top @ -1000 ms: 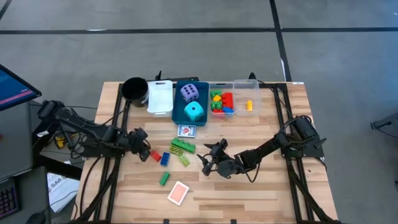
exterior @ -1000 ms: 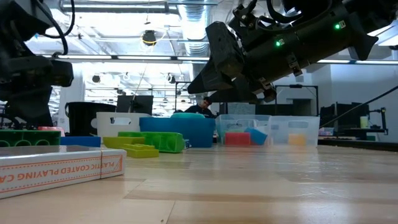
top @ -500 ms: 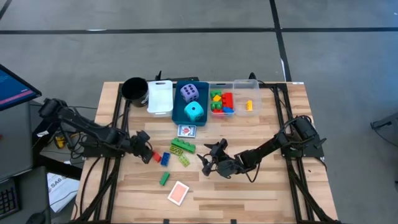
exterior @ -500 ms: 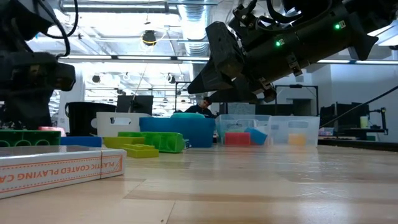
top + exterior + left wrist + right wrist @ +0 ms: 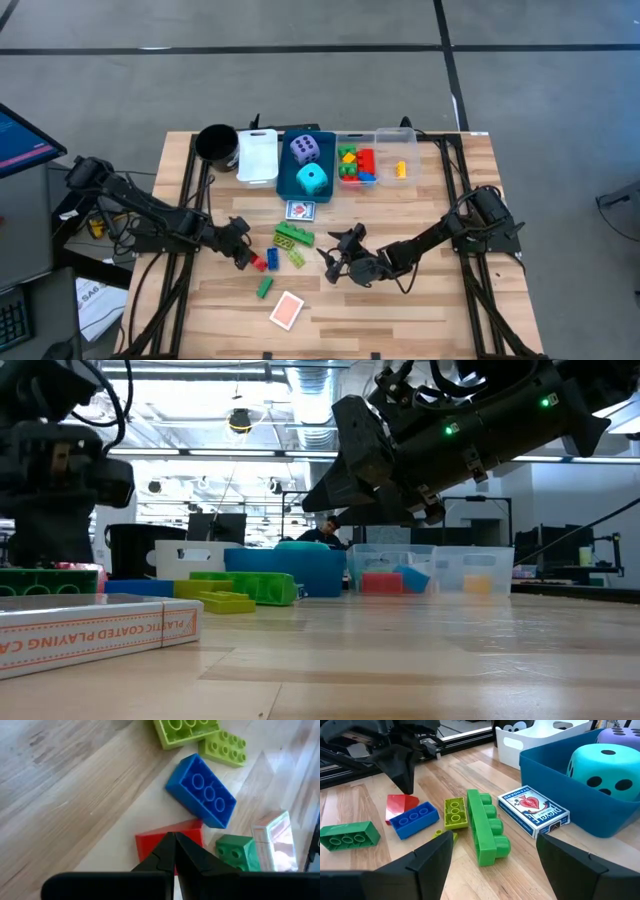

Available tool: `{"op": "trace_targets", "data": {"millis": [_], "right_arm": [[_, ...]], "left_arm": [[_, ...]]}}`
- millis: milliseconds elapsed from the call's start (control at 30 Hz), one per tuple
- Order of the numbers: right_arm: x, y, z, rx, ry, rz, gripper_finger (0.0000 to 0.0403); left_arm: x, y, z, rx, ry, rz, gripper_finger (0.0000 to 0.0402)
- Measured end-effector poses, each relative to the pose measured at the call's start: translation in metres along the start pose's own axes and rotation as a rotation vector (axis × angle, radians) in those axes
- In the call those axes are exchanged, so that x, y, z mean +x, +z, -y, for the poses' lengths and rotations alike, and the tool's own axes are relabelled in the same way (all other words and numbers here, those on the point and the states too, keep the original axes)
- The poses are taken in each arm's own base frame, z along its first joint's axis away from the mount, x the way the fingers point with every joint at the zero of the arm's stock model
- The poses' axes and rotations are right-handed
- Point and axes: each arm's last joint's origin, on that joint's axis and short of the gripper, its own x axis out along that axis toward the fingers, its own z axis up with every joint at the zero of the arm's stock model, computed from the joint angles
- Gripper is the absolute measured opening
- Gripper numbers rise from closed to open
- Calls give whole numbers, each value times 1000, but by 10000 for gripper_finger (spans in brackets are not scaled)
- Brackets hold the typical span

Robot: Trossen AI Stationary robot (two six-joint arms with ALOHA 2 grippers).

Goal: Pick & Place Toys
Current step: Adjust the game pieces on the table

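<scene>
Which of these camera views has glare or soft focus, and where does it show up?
Low view: the playing card box nearest the lens is soft, and bright ceiling lights wash out the room behind. Left wrist view: window light glares off the table, and the shut left gripper is blurred over the red brick. Right wrist view: its own fingers are out of focus.

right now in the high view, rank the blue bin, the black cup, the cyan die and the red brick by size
1. blue bin, clearly the largest
2. black cup
3. cyan die, somewhat smaller than the cup
4. red brick, the smallest; the left gripper partly covers it, so only part shows
</scene>
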Motion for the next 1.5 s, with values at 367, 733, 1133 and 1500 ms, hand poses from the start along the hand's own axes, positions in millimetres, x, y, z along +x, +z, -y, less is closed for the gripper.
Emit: {"op": "trace_targets", "data": {"millis": [367, 733, 1133, 1500], "right_arm": [[-2, -1, -2, -2, 6, -1, 282], [-2, -1, -1, -2, 6, -1, 282], [0, 0, 0, -10, 1, 0, 282], [2, 1, 2, -7, -8, 1, 282]], "left_arm": [[0, 4, 10, 15, -121, 18, 0], [0, -3, 3, 44, -67, -88, 0], [-2, -9, 15, 147, -181, -93, 0], [-7, -7, 32, 425, -419, -96, 0]]}}
